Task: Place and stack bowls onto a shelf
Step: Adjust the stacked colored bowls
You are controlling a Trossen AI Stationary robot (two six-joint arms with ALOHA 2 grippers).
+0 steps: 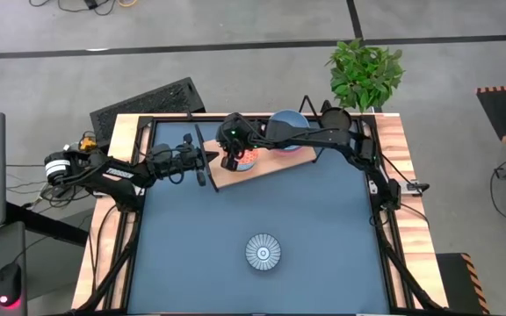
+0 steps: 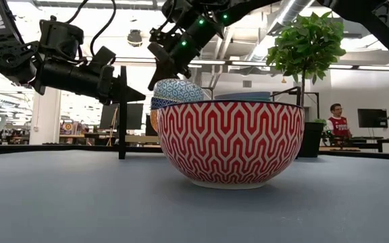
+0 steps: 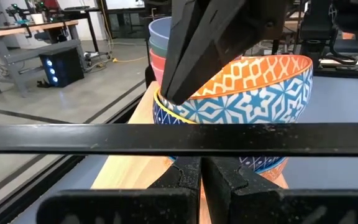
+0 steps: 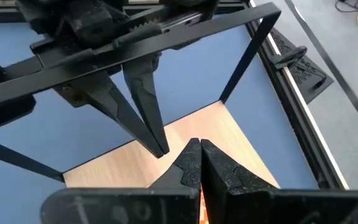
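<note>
Shelf (image 1: 266,162): light-wood board w/ thin black wire frame, lying at the far side of the blue table (image 1: 323,228). On it a stack of plain bowls (image 3: 161,43) and beside that a blue-white star-pattern bowl (image 3: 247,99) w/ orange inside. Right hand (image 4: 199,152) sits over that bowl, fingers pressed together, by its rim. Left hand (image 3: 202,171) is closed, fingers reaching through the frame's end. Striped bowl (image 1: 263,252) sits well apart, near side of table.
</note>
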